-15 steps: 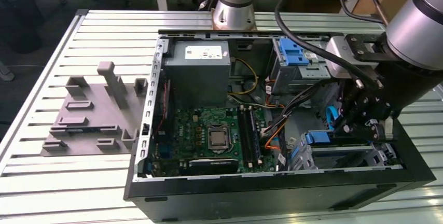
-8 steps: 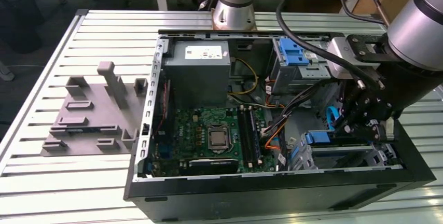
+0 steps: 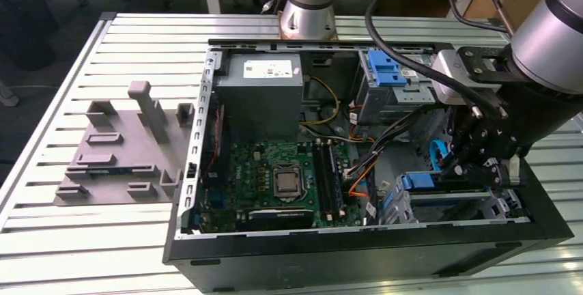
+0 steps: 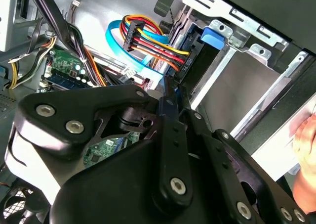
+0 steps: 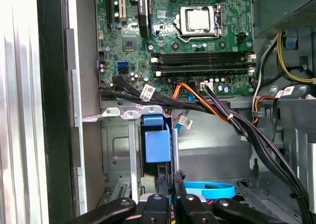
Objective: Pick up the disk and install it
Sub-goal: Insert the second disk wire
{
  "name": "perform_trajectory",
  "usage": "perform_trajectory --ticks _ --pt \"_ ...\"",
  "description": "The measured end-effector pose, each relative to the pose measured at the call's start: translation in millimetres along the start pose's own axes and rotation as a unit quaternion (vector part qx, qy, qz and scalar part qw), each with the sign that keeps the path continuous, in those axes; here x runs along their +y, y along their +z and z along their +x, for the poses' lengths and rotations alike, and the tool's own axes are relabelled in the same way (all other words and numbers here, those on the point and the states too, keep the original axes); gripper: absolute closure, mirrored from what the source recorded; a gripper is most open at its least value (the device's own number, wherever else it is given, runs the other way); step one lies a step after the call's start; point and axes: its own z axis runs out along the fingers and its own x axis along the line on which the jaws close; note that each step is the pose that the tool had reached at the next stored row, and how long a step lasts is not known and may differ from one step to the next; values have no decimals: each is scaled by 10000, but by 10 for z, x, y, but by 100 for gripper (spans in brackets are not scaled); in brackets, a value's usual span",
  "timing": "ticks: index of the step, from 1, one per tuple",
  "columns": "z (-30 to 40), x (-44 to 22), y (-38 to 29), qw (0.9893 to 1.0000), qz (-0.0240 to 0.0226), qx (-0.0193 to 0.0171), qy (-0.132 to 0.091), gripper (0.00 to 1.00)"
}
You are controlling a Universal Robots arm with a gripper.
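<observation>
Exterior view: an open computer case [image 3: 273, 257] lies on a slatted table [image 3: 54, 254], with the grey power-supply box [image 3: 264, 93] near the case's far edge and the motherboard [image 3: 273, 179] towards its near edge. At the case's corner on the exterior view's right, the gripper [image 3: 474, 165] reaches down into the drive bay [image 3: 455, 199]. First wrist view: the gripper [image 5: 170, 197], clenched on the disk [image 5: 158, 145], holds it edge-on inside the metal bay [image 5: 116, 150], its blue frame showing.
</observation>
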Motion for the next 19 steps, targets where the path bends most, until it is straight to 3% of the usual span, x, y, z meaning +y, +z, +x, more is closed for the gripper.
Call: perform_trajectory --ticks 19 --pt "6 -3 47 10000 0 4 0 84"
